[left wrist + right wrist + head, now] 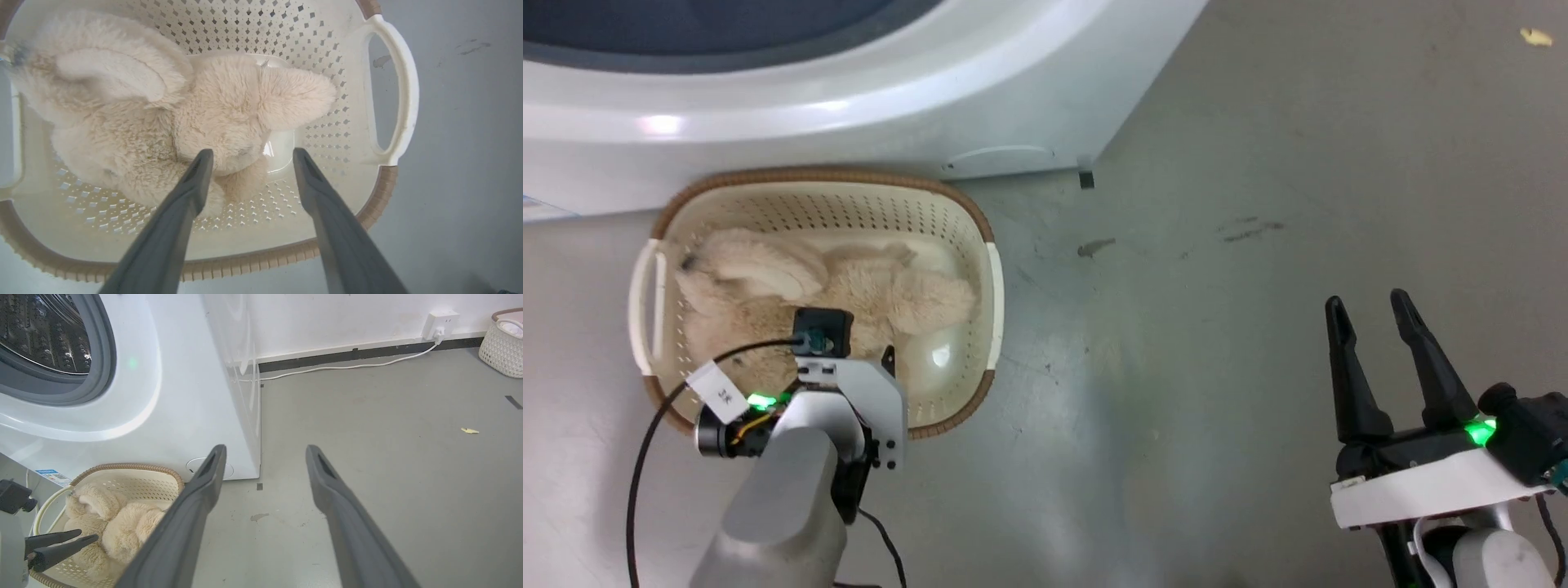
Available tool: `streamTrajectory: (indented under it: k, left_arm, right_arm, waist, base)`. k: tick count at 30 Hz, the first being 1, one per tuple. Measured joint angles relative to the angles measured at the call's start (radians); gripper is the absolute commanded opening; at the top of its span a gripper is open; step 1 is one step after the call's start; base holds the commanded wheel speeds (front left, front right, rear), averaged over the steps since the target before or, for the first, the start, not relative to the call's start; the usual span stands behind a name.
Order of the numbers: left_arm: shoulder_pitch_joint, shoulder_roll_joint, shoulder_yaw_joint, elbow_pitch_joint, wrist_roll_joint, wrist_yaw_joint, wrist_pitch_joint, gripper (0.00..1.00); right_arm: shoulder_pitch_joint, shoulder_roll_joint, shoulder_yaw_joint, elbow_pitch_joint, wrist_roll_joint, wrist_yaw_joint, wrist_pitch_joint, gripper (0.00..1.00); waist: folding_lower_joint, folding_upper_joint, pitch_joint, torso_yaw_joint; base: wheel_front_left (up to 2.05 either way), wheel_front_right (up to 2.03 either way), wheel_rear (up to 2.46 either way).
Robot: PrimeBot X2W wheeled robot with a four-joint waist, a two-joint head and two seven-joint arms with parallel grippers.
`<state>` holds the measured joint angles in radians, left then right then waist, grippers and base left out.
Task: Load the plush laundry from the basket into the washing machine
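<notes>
Both sets of jaws stand wide open, with nothing held between them. The left gripper (252, 153) points down into a small cream-white perforated plastic basket (245, 261) with a brown woven-look rim. Its two long dark fingers are spread just above a fluffy cream-beige plush bear (229, 110). One fingertip (200, 163) appears to brush the fur, though the left wrist view is too flat to be sure of contact.

The bear lies curled on the basket's bottom and fills most of it. Its face is hard to make out, and a small dark spot shows at one end. In the head view, the left arm's wrist and black camera hide nearly all of that gripper's fingers.

The right gripper (1367, 300) hovers over bare grey floor (1217, 327), well apart from the basket. The basket sits on the floor just beside the front of a large white front-loading washing machine (184, 396). The machine's grey rubber gasket (104, 355) and shiny perforated steel drum (45, 330) are cut off by the edge of the right wrist view. A white woven basket (500, 343) by the far wall is also cropped at the corner.
</notes>
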<state>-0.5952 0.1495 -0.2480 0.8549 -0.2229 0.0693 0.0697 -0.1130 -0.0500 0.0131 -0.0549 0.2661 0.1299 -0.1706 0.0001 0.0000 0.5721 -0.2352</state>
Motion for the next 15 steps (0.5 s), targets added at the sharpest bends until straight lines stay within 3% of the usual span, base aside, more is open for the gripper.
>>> streamTrajectory:
  k: [8, 15]
  left_arm:
    - [-0.101, 0.036, -0.03, 0.079, -0.017, 0.02, -0.004, 1.0]
    - [-0.182, 0.067, -0.066, 0.152, -0.027, 0.023, 0.055, 1.0]
  right_arm:
    - [-0.02, -0.013, 0.038, -0.023, 0.03, 0.0, -0.016, 1.0]
    - [-0.039, -0.027, 0.07, -0.029, 0.053, 0.0, -0.027, 1.0]
  waist:
    - [0.0, 0.0001, 0.078, -0.021]
    - [0.0, 0.0, 0.147, -0.045]
  base:
    - [0.0, 0.0, 0.0]
    - [0.0, 0.0, 0.0]
